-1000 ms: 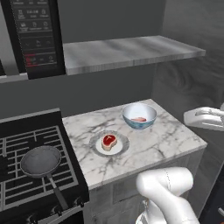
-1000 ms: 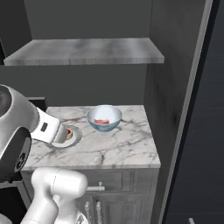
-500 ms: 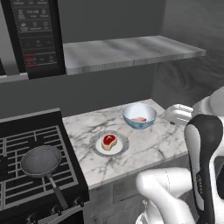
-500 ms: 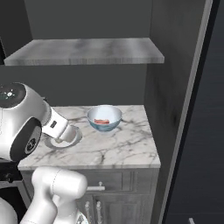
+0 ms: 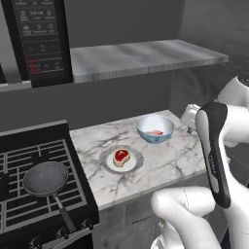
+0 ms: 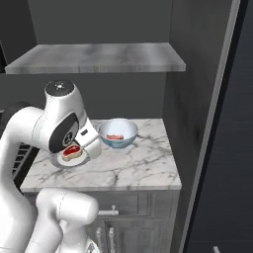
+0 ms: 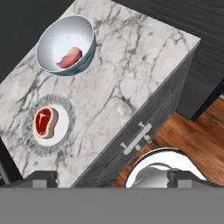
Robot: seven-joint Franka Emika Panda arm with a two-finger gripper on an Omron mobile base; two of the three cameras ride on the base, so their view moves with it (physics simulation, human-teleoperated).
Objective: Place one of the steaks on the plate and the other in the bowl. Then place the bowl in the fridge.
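The red-centred steak [image 5: 121, 156] [image 7: 45, 121] lies on the small whitish plate [image 5: 108, 162] [image 7: 62, 140] near the middle of the marble counter. Behind it to the right, the pale pink steak [image 5: 155, 132] [image 7: 70, 57] rests inside the pale blue bowl [image 5: 146, 127] [image 7: 50, 39] [image 6: 129, 129]. My gripper [image 7: 113, 178] hangs open and empty high above the counter's front edge, looking down on both dishes. My arm partly covers the plate [image 6: 65, 160] in the right base view. The dark fridge [image 6: 245, 148] stands at the far right.
A dark frying pan [image 5: 46, 177] sits on the stove left of the counter. A black microwave [image 5: 41, 39] and a marble shelf [image 5: 141, 56] hang above. A grey side wall [image 6: 197, 108] bounds the counter on the right. Drawers with handles [image 7: 135, 140] sit under it.
My arm has swung in from the right side toward the counter's front, in front of the plate. The jaws stayed open. Steaks, plate and bowl have not moved.
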